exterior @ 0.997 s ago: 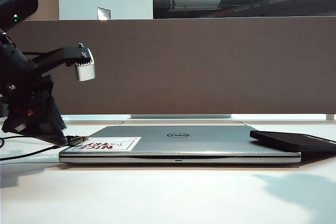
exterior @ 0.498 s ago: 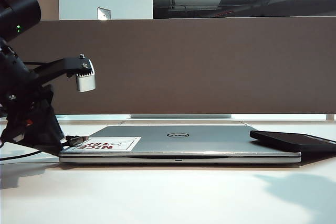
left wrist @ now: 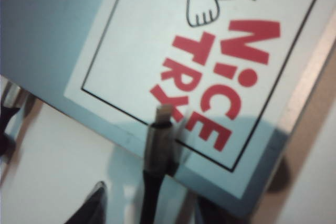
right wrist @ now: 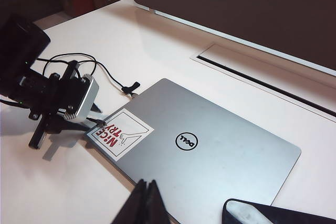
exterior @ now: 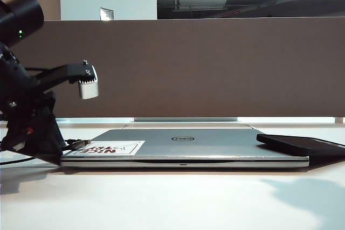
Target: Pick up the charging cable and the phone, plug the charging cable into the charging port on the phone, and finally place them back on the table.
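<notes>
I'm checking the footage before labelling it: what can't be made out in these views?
- Charging port: unseen; the phone is cut by the right wrist view's edge.
- Left gripper: only blurred fingertips beside the charging cable, contact unclear.
- Right gripper: shut, outside the exterior view.

I read "NiCE TRY" in red capitals on a white rectangular sticker [left wrist: 210, 61] with a thin black border and a line drawing of a hand above the words; it sits on a corner of the closed silver laptop's lid [right wrist: 220, 145]. I also see the round black "DELL" logo [right wrist: 185, 141] at the lid's centre. Nothing else is legible to me.
</notes>
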